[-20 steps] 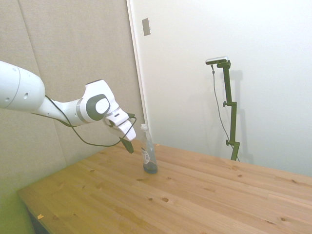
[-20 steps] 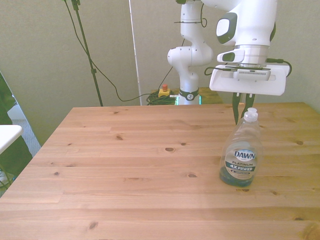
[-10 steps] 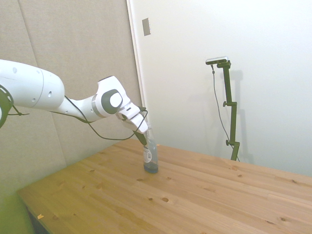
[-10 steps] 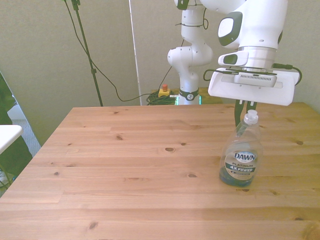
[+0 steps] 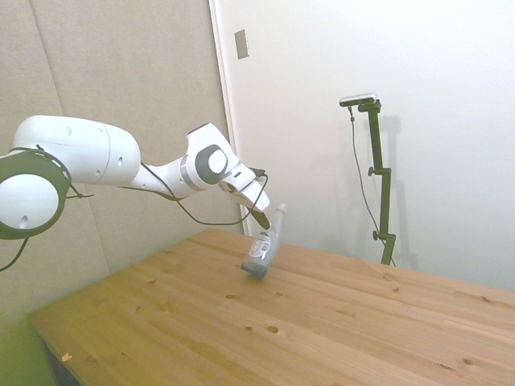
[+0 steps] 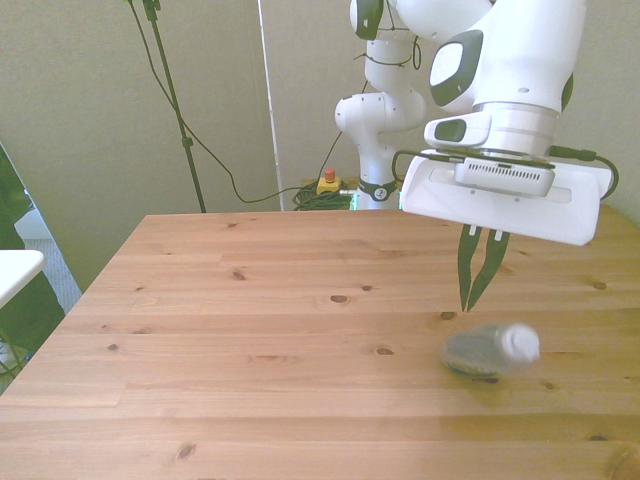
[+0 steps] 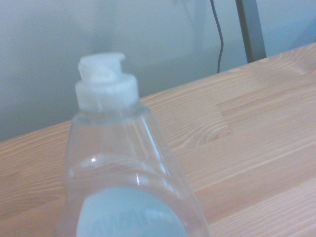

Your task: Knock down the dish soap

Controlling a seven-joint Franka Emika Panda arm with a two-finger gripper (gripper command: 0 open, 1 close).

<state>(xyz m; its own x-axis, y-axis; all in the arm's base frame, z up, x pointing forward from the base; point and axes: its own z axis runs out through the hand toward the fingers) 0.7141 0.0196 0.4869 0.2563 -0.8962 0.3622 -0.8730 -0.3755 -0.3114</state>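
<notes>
The dish soap (image 5: 263,246), a clear bottle with a white cap, is tipping over, its top leaning away from the arm and its base still on the wooden table (image 5: 338,322). In the front view the dish soap (image 6: 488,349) is a blurred shape leaning toward the camera, cap (image 6: 522,343) at the front view's right. My gripper (image 6: 473,296) is shut, its dark fingers together just behind and above the bottle. In the side view my gripper (image 5: 262,224) presses against the bottle's upper part. The wrist view is filled by the dish soap (image 7: 118,173) with its cap (image 7: 104,81) up.
A wide stretch of bare wooden table (image 6: 250,340) lies toward the front view's left. A pale wall panel (image 5: 121,80) stands behind the arm in the side view. A wide stretch of the table lies below the bottle in the front view.
The arm has pushed forward against the bottle's top. The dish soap, upright half a second ago, now tilts steeply and is falling away from the arm.
</notes>
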